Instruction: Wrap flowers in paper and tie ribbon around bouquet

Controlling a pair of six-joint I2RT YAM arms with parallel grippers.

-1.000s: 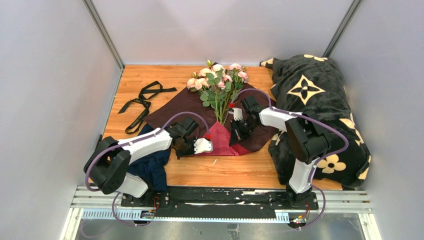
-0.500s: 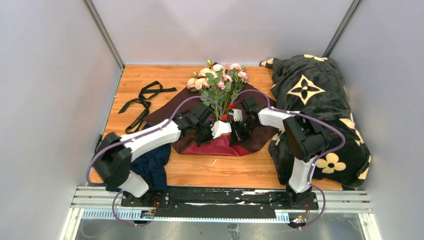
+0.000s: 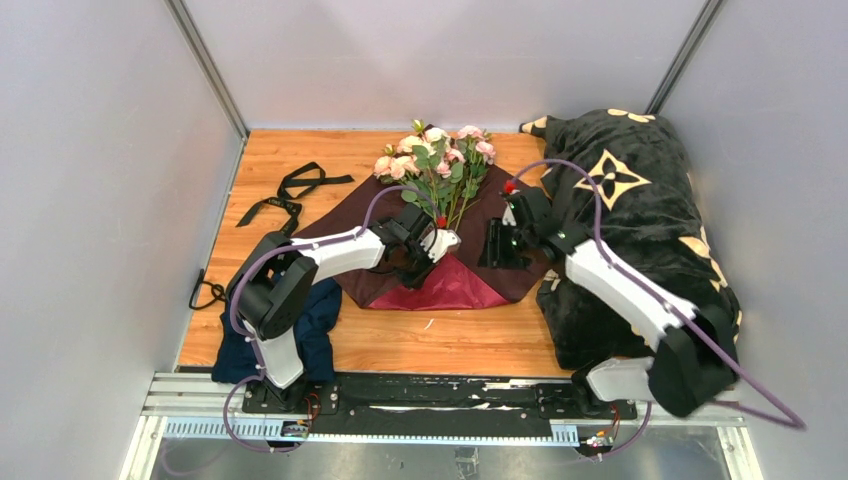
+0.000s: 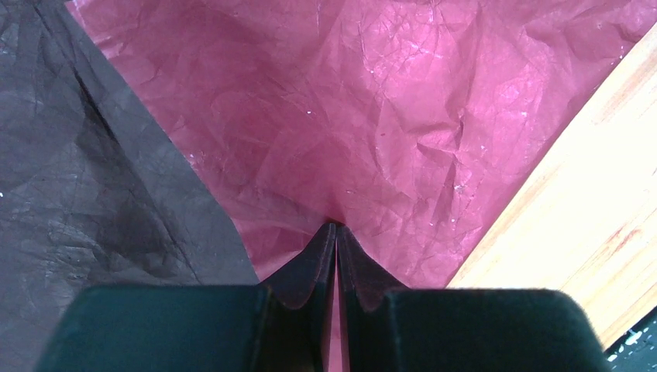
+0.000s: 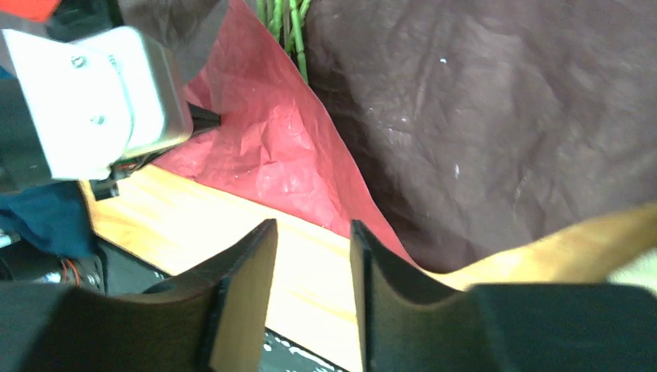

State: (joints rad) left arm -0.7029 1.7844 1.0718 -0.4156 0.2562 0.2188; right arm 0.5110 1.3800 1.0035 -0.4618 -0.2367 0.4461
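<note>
With the left gripper shut, presses down on the near flap of the crinkly burgundy paper sheet (image 4: 387, 116), already folded up to the stems of the pale pink roses (image 3: 435, 155), toward the far edge of the wooden table (image 3: 400, 345). Pulls right gripper (image 5: 310, 232) back rightward, jaws now parted, empty. Leaves wrap barely begun.

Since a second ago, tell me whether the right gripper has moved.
Yes. The right gripper has pulled away from the flowers toward the black blanket, to the right.
</note>
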